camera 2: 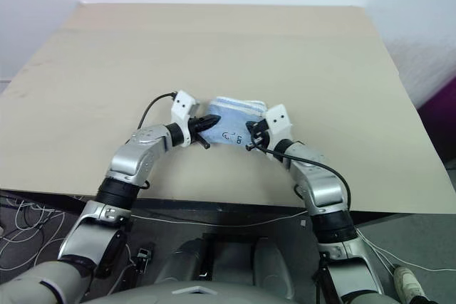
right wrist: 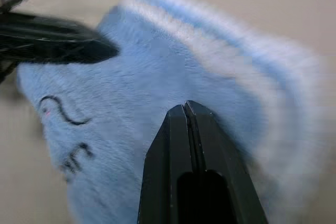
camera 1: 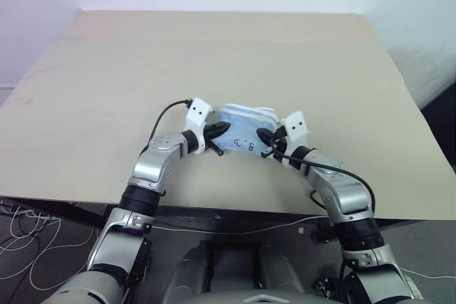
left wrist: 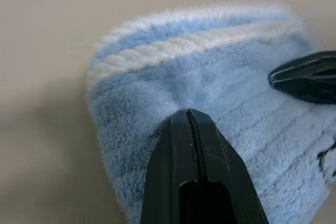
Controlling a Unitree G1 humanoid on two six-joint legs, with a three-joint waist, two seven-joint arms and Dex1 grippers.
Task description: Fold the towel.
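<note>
The towel [camera 1: 244, 132] sits bunched up near the front edge of the table [camera 1: 107, 90], about in the middle of that edge. The left gripper [camera 1: 222, 130] is at the towel's left side, and the right gripper [camera 1: 265, 137] is at its right side, both shut with no cloth between their fingers. It looks soft, fluffy and light, so it will flop and sag. The white-stitched edges look best to grab.

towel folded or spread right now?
Folded: the towel is a compact bundle with stacked white-edged layers, lying under the shut, empty left gripper and right gripper.
</note>
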